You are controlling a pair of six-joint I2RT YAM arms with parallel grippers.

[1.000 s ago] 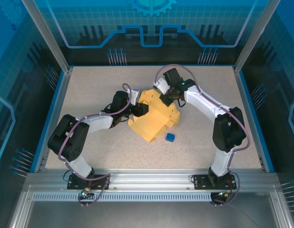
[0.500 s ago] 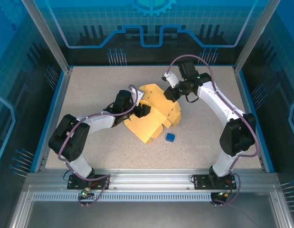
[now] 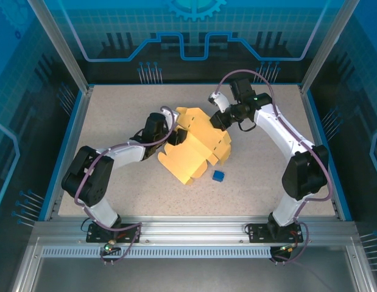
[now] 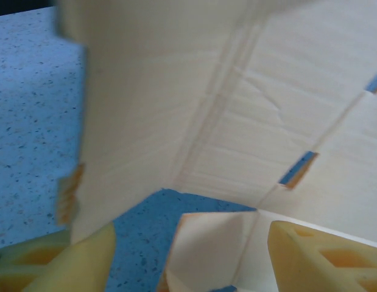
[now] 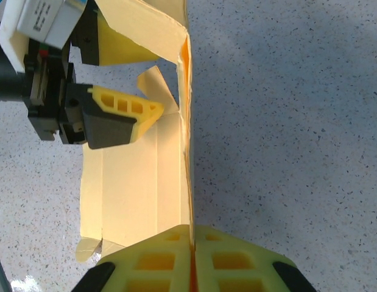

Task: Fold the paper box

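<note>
**One wall pinched, the other jaws wide apart**

We saw the paper box (image 3: 197, 149) lying near the middle of the worktop (image 3: 115, 109). It was half folded, with some flaps flat and some standing up. The right arm (image 3: 279, 131) had its tip at the far right side of the box. The right jaws were shut tight on a thin wall of the box that stood upright. In the right wrist view, the edge of that wall ran straight down between the two yellow fingers (image 5: 158, 261).

The left arm (image 3: 115, 155) had its tip at the left side of the box. The left jaws were wide apart and held nothing. A pale panel of the box stood just in front of its fingers (image 4: 310, 255). A little blue cube (image 3: 218, 176) sat on the worktop near the box, apart from it.
</note>
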